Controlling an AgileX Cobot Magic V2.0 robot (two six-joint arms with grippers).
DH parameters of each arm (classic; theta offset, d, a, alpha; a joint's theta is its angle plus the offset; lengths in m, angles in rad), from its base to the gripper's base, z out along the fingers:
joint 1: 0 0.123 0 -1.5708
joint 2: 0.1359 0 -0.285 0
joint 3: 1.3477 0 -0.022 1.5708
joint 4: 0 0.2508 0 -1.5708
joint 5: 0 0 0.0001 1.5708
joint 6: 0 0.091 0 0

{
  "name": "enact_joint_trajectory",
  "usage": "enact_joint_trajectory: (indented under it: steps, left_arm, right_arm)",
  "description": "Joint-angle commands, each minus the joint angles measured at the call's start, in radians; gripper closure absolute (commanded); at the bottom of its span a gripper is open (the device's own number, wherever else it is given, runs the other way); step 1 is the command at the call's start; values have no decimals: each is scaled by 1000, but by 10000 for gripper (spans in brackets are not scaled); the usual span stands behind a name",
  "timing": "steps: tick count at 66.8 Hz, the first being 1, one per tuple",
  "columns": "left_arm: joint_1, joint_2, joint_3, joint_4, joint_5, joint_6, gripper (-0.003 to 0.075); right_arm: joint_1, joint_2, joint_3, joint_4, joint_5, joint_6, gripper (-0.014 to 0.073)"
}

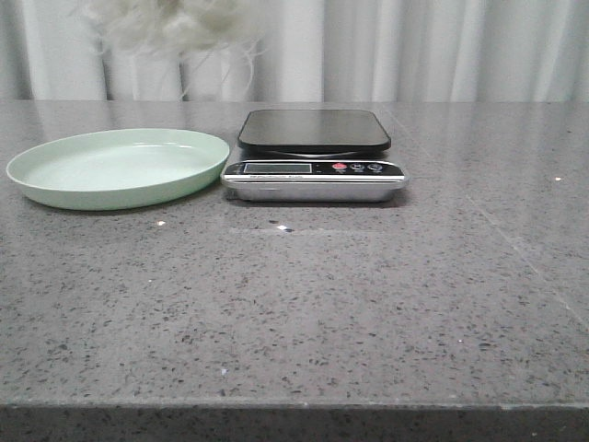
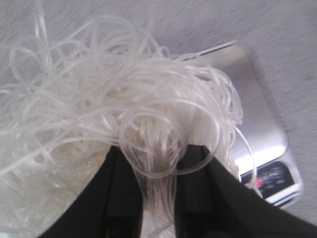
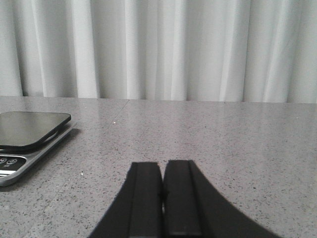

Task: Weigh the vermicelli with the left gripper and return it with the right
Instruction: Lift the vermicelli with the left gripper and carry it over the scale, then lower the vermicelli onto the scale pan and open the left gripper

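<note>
The vermicelli (image 1: 170, 23), a fluffy mass of thin white curly strands, hangs at the top edge of the front view, above the pale green plate (image 1: 120, 168), which lies bare. In the left wrist view my left gripper (image 2: 157, 153) is shut on the vermicelli (image 2: 114, 99), and the silver kitchen scale (image 2: 257, 148) lies below it. The scale (image 1: 313, 157), with its dark platform, stands right of the plate. My right gripper (image 3: 162, 171) is shut and empty, low over the table to the right of the scale (image 3: 27, 136). Neither gripper shows in the front view.
The grey speckled table (image 1: 304, 304) reaches the front edge of the view. White curtains (image 1: 414, 46) hang behind the table.
</note>
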Motion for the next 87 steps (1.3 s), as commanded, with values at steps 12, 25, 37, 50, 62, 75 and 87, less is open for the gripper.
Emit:
enact_joint_trajectory:
  steps: [12,25,37,50,62,75,87]
  left_arm:
    - [-122,75,-57,-63,-162,2,593]
    - [-153,151,-57,-60,-183,2,500]
    - [-155,167,-57,-62,-175,2,218]
    - [-155,136,-122,-60,-128,2,124]
    - [-155,65,-144,27,-71,7,125]
    - [-155,-83,-124,120,-59,9,125]
    - [-155,-288,23,146,-171,25,125]
  right_arm:
    - [-5,-14,-9,2,-84,-7,435]
    - [-5,-14,-9,2,-84,-7,435]
    - [-5,-14,-9,2,-84,-7,435]
    - [-5,-14,-9,2,-84,-7,435]
    - [-5,-14,-9,2,-84,-7,435]
    - [-5,-14,-9,2,-84,-7,435]
    - [-5,-14,-9,2,-84,-7,435]
